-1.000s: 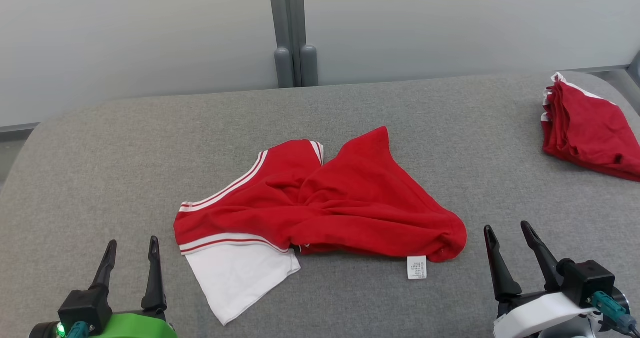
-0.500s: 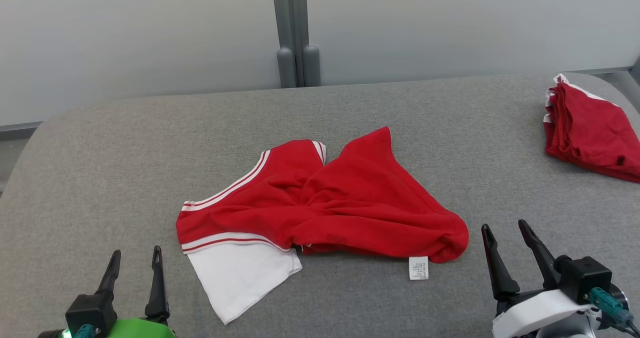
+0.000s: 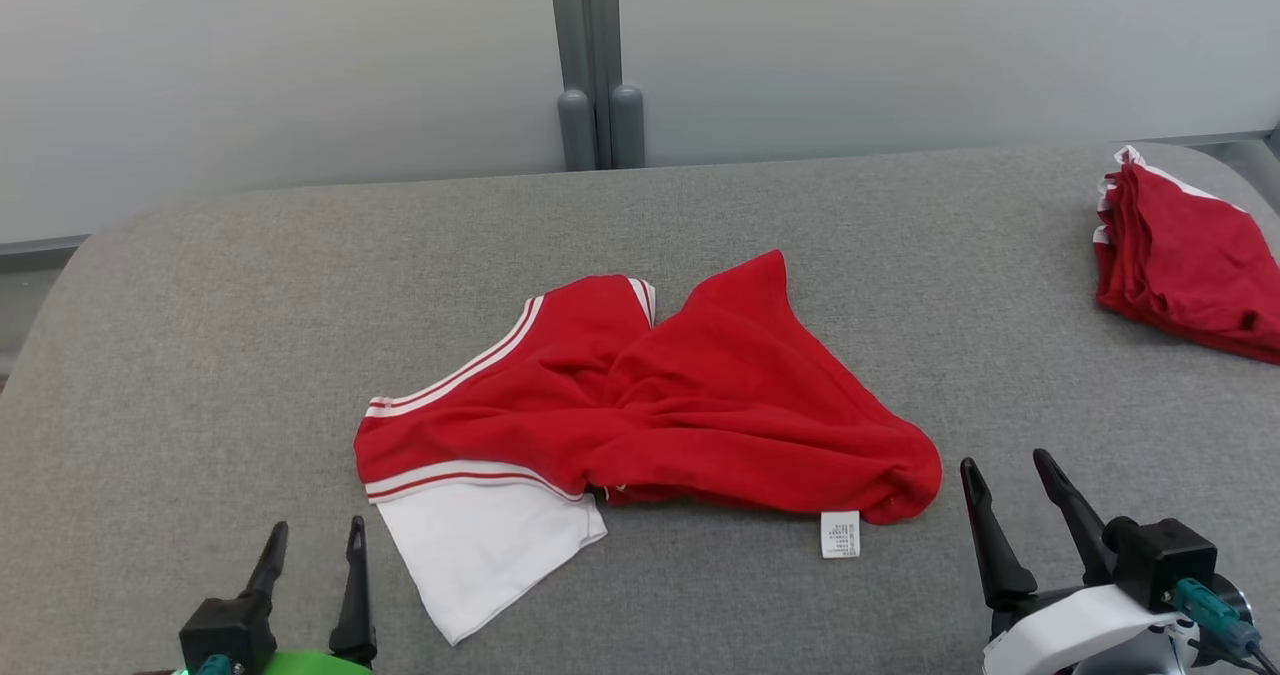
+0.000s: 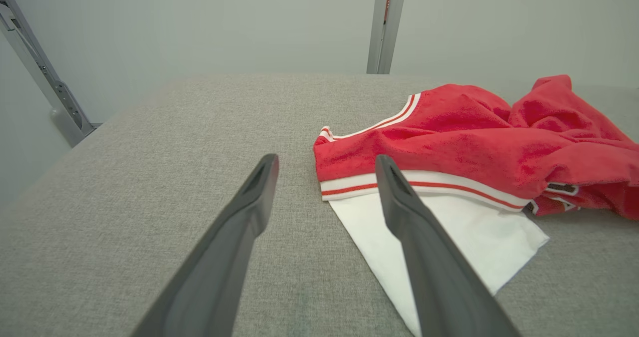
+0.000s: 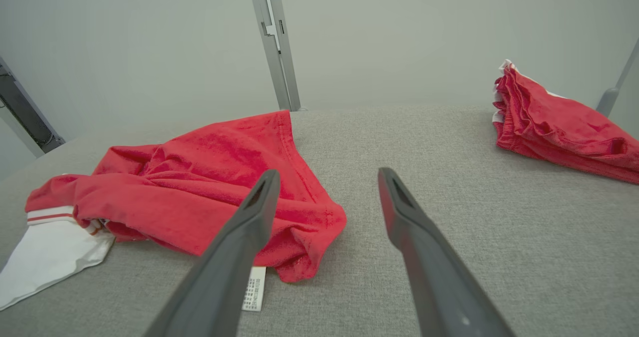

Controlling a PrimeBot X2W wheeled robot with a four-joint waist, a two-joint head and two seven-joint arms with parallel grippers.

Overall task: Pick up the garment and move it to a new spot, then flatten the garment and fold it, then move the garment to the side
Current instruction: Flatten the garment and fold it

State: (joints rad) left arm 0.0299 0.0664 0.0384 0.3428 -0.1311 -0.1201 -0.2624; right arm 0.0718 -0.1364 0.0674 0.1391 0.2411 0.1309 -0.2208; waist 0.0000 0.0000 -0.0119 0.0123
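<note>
Garment (image 3: 650, 395) lay crumpled at middle of grey padded table (image 3: 250, 305): red body bunched, white panel (image 3: 480, 545) spread flat at near-left, white label (image 3: 840, 535) at near edge. Left gripper (image 3: 318, 525) was just beside white panel, fingers apart, holding nothing. Right gripper (image 3: 1003, 458) was near garment's right end, fingers apart, empty, not touching cloth. Folded red stack (image 3: 1190, 265) sat at table's far right, well apart from garment.

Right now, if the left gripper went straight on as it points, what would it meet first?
Probably the striped corner of the red garment; how high the left gripper hovers is unclear.
</note>
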